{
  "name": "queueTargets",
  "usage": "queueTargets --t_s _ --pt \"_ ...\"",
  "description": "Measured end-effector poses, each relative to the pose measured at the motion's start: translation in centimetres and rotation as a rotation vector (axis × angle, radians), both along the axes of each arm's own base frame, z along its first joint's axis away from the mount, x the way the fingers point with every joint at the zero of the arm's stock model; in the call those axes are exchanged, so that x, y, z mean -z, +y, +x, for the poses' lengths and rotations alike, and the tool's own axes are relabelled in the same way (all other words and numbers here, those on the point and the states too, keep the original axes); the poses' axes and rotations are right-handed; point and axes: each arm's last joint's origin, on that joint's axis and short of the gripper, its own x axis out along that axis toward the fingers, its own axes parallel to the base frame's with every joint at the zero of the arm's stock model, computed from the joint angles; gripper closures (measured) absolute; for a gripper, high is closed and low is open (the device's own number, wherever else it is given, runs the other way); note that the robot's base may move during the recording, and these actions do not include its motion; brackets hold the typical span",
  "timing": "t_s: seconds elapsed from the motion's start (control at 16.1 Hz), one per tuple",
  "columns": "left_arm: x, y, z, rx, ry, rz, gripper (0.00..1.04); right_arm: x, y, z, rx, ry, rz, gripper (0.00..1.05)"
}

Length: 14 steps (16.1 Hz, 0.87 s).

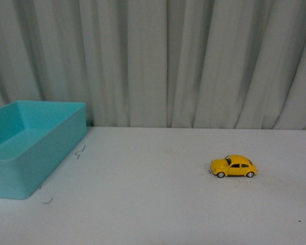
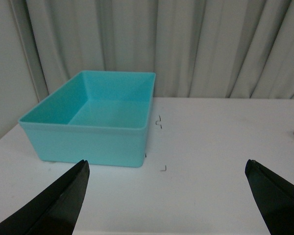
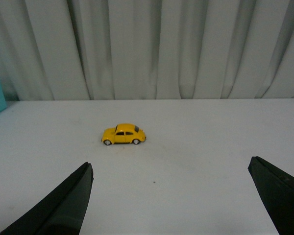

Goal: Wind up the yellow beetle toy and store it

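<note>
Pale curtain [image 1: 194, 61], white table [image 1: 153, 214]. Front view had the yellow beetle toy [image 1: 233, 166] right of centre, well apart from the teal bin [image 1: 66, 127] at left. Left wrist view: left gripper [image 2: 166, 164] was spread wide, empty, facing the bin. Right wrist view: right gripper [image 3: 170, 166] likewise, toy ahead, side-on; I'd pinch its flanks, clear of the wheels.

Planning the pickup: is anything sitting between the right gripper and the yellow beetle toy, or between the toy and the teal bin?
Nothing visible does. Bare table lies between the open right gripper and the yellow beetle toy; toward the teal bin, only tiny dark marks.
</note>
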Motion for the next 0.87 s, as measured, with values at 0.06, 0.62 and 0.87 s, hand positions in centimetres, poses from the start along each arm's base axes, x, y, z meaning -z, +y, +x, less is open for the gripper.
queueTargets --t_s 0.06,0.62,0.87 --pt "-0.04 0.0 0.0 -0.002 -0.004 -0.001 0.07 -0.03 0.0 0.0 0.0 -0.003 0.001 0.07" --pt "0.0 0.0 0.0 -0.002 0.0 0.0 0.07 0.02 0.0 0.0 0.0 0.002 0.002 0.07" --pt "0.0 0.0 0.0 -0.002 0.0 0.0 0.07 0.01 0.0 0.0 0.0 0.002 0.002 0.07"
